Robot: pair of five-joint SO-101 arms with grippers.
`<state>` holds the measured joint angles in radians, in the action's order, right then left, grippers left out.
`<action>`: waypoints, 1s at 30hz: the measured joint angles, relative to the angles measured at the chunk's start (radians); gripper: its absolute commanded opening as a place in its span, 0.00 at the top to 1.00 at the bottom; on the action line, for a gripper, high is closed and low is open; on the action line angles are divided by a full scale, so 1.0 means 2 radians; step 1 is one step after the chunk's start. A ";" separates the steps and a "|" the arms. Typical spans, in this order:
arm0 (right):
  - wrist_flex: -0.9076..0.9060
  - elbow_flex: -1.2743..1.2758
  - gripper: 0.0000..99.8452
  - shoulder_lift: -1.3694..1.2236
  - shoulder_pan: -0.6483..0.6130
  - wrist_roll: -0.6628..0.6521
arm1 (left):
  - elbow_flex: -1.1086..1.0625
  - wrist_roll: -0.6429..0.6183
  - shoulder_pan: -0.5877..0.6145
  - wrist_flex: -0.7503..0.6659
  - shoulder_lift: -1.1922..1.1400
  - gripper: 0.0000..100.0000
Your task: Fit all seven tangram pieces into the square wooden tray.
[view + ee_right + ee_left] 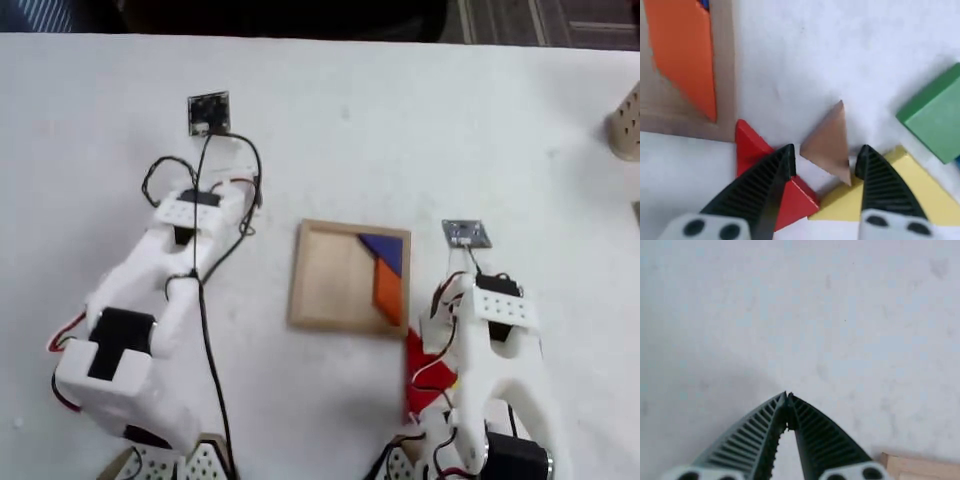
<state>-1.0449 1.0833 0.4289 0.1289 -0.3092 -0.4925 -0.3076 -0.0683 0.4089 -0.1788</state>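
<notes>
The square wooden tray (330, 275) lies mid-table with a blue piece (386, 250) and an orange piece (390, 290) along its right side. My right gripper (825, 161) is open just off the tray's near right corner. A brown triangle (828, 140) lies between its fingertips, untouched. Around it lie a red triangle (747, 145), a yellow piece (920, 197) and a green block (935, 117). The orange piece (685, 50) sits inside the tray rim (725, 75). My left gripper (787, 399) is shut and empty over bare table left of the tray corner (920, 467).
The left arm (170, 260) stands left of the tray, the right arm (490, 340) to its right, partly over the red triangle (420, 375). A perforated wooden object (628, 125) sits at the far right edge. White table stretches behind the tray.
</notes>
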 measured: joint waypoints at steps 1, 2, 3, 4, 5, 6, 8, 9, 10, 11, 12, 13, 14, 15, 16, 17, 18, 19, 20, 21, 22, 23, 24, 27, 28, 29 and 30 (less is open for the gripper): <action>0.002 0.002 0.89 0.000 0.001 -0.004 | 0.000 0.000 0.000 0.000 0.000 0.98; 0.003 0.004 0.89 0.000 0.001 -0.006 | 0.000 0.000 0.000 0.000 0.000 0.98; 0.004 0.004 0.89 0.000 0.001 -0.008 | 0.000 0.000 0.000 0.000 0.000 0.98; 0.004 0.004 0.88 0.000 0.001 -0.009 | 0.000 0.000 0.000 0.000 0.000 0.98; 0.005 0.004 0.88 0.000 0.001 -0.011 | 0.000 0.000 0.000 0.000 0.000 0.98; 0.005 0.004 0.88 0.000 0.001 -0.012 | 0.000 0.000 0.000 0.000 0.000 0.98; 0.006 0.005 0.88 0.000 0.001 -0.012 | 0.000 0.000 0.000 0.000 0.000 0.98; 0.007 0.005 0.88 -0.003 0.001 -0.012 | 0.000 0.000 0.000 0.000 0.000 0.98; 0.008 0.005 0.88 -0.007 0.001 -0.012 | 0.000 0.000 0.000 0.000 0.000 0.98; 0.008 0.003 0.88 -0.008 0.001 -0.012 | 0.000 0.000 0.000 0.000 0.000 0.98; 0.008 0.000 0.88 -0.013 0.001 -0.012 | 0.000 0.000 0.000 0.000 0.000 0.98; 0.008 -0.002 0.88 -0.018 0.001 -0.012 | 0.000 0.000 0.000 0.000 0.000 0.98; 0.008 -0.004 0.88 -0.021 0.001 -0.012 | 0.000 0.000 0.000 0.000 0.000 0.98; 0.008 -0.005 0.88 -0.022 0.003 -0.012 | 0.000 0.000 0.000 0.000 0.000 0.98; 0.008 -0.005 0.88 -0.023 0.005 -0.012 | 0.000 0.000 0.000 0.000 0.000 0.98; 0.008 -0.008 0.88 -0.025 0.005 -0.012 | 0.000 0.000 0.000 0.000 0.000 0.98; 0.008 -0.011 0.88 -0.028 0.005 -0.012 | 0.000 0.000 0.000 0.000 0.000 0.98; 0.007 -0.014 0.88 -0.033 0.005 -0.010 | 0.000 0.000 0.000 0.000 0.000 0.98; 0.007 -0.017 0.88 -0.035 0.005 -0.003 | 0.000 0.000 0.000 0.000 0.000 0.98; 0.008 -0.019 0.88 -0.035 0.005 0.004 | 0.000 0.000 0.000 0.000 0.000 0.98; 0.011 -0.020 0.88 -0.035 0.005 0.009 | 0.000 0.000 0.000 0.000 0.000 0.98; 0.014 -0.020 0.88 -0.035 0.005 0.013 | 0.000 0.000 0.000 0.000 0.000 0.98; 0.017 -0.020 0.88 -0.035 0.005 0.015 | 0.000 0.000 0.000 0.000 0.000 0.98; 0.024 -0.020 0.88 -0.036 0.005 0.016 | 0.000 0.000 0.000 0.000 0.000 0.98; 0.027 -0.020 0.88 -0.036 0.005 0.016 | 0.000 0.000 0.000 0.000 0.000 0.98; 0.028 -0.020 0.88 -0.037 0.005 0.016 | 0.000 0.000 0.000 0.000 0.000 0.98; 0.029 -0.020 0.88 -0.037 0.005 0.016 | 0.000 0.000 0.000 0.000 0.000 0.98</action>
<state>-0.9866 1.0434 0.3552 0.1396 -0.2770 -0.4925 -0.3076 -0.0683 0.4089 -0.1788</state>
